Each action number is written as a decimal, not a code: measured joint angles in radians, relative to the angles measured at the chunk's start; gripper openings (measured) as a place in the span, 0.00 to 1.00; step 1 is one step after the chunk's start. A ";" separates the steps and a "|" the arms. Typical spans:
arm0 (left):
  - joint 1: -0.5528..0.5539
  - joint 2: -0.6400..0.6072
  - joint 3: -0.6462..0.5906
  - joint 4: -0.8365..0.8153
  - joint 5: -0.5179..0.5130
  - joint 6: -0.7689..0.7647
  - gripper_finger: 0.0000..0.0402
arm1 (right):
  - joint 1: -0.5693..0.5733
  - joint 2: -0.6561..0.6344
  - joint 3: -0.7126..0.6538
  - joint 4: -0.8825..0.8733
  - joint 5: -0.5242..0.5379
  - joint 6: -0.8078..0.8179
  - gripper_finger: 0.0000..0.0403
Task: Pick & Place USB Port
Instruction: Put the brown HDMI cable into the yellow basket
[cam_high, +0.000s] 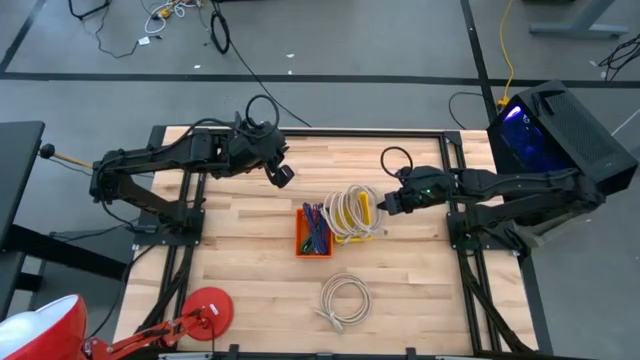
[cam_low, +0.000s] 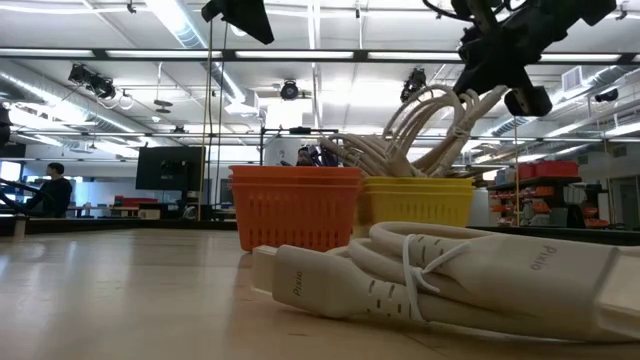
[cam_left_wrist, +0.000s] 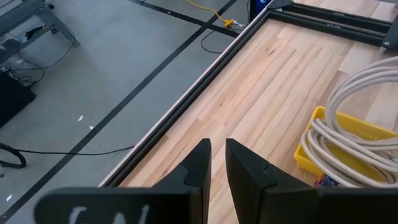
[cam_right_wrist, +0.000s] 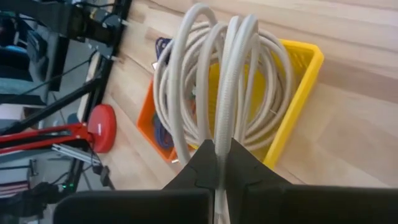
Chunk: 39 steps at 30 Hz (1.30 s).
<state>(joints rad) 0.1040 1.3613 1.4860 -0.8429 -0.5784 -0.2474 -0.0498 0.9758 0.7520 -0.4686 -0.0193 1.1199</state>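
— What's sitting on the wooden counter (cam_high: 250, 260)?
— Two baskets, orange (cam_high: 314, 232) and yellow (cam_high: 372, 205), and two cable coils: one (cam_high: 345, 299) lying near, one (cam_right_wrist: 217, 93) hanging over the yellow basket in the right gripper (cam_high: 384, 203)'s closed fingers. The left gripper (cam_high: 283, 176)'s fingers are hovering nearly closed, empty.

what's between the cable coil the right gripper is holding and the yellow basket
Nothing visible. The right gripper is shut on the white cable coil, which hangs right over the yellow basket, partly inside it.
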 joint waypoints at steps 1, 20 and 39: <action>0.000 0.000 0.000 0.000 0.000 0.000 0.13 | 0.000 0.004 0.000 -0.008 -0.004 -0.001 0.01; 0.000 0.000 0.000 0.000 -0.004 0.000 0.13 | 0.001 0.034 0.000 0.087 -0.059 -0.062 0.03; 0.006 0.000 0.000 0.000 -0.004 0.000 0.13 | -0.006 0.033 0.000 0.109 -0.085 -0.095 0.05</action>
<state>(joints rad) 0.1097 1.3613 1.4860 -0.8431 -0.5823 -0.2478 -0.0559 1.0084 0.7517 -0.3600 -0.1042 1.0251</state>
